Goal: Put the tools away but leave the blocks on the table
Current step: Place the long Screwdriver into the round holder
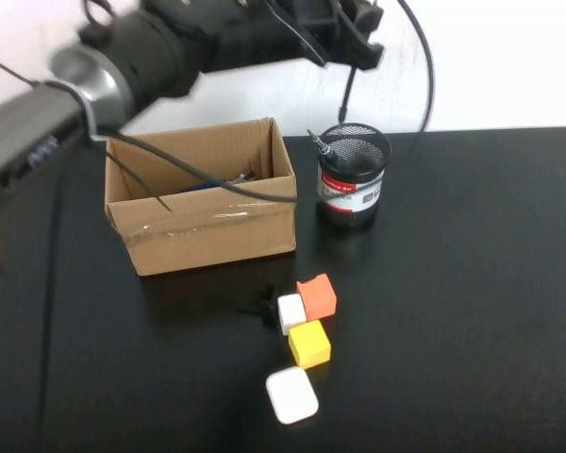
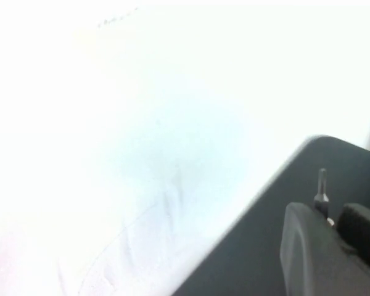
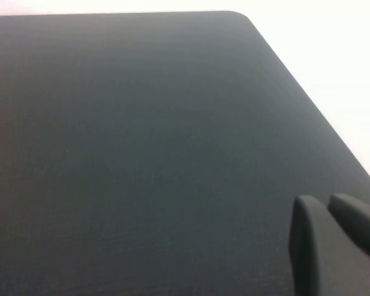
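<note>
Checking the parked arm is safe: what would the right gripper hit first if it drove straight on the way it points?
Probably only the bare table; nothing else shows ahead of the right gripper, which is out of the high view. The left gripper holds a screwdriver stick above the mesh cup.

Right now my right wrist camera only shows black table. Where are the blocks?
Observer: In the high view, the orange block, white block and yellow block sit bunched together in front of a cardboard box.
Operator: Is the other claw holding something?
Observer: Yes, the left claw, raised up near the mesh cup, is shut on a metal-tipped stick.
Operator: Can you see my claw from up high?
Observer: No, your shut right claw is outside the high view.
</note>
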Robot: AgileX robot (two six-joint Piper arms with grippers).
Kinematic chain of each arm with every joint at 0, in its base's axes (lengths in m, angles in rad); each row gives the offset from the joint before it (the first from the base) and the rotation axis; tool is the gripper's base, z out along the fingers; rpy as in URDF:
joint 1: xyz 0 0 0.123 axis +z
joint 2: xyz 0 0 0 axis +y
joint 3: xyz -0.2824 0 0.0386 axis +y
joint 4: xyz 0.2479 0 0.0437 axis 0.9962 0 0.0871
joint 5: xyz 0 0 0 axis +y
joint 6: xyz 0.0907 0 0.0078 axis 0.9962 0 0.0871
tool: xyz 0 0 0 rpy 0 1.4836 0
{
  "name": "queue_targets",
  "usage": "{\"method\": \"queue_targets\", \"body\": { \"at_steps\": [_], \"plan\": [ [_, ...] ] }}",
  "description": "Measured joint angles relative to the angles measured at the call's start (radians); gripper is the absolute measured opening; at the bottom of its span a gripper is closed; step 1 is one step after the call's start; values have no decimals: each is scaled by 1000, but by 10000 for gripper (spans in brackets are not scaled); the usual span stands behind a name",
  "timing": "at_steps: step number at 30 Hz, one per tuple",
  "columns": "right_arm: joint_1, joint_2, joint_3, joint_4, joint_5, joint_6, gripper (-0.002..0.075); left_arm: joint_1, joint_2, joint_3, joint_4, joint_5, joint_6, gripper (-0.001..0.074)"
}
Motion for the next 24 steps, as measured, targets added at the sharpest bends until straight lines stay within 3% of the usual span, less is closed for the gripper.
{"method": "queue_targets", "body": {
  "at_steps": [5,9,13,17,24],
  "plan": [
    [0,0,0,0,0,0,-9,-61,4,94,-275,-179,245,41],
    [0,0,0,0,0,0,-9,-66,4,148,-506,-148,452,41],
    [0,0,0,0,0,0,-9,-66,4,160,-555,-62,556,40],
    [0,0,0,0,0,0,-9,-72,2,160,-529,-38,614,40],
    [0,0,0,0,0,0,-9,-74,-47,161,-106,-22,297,40]
  ]
}}
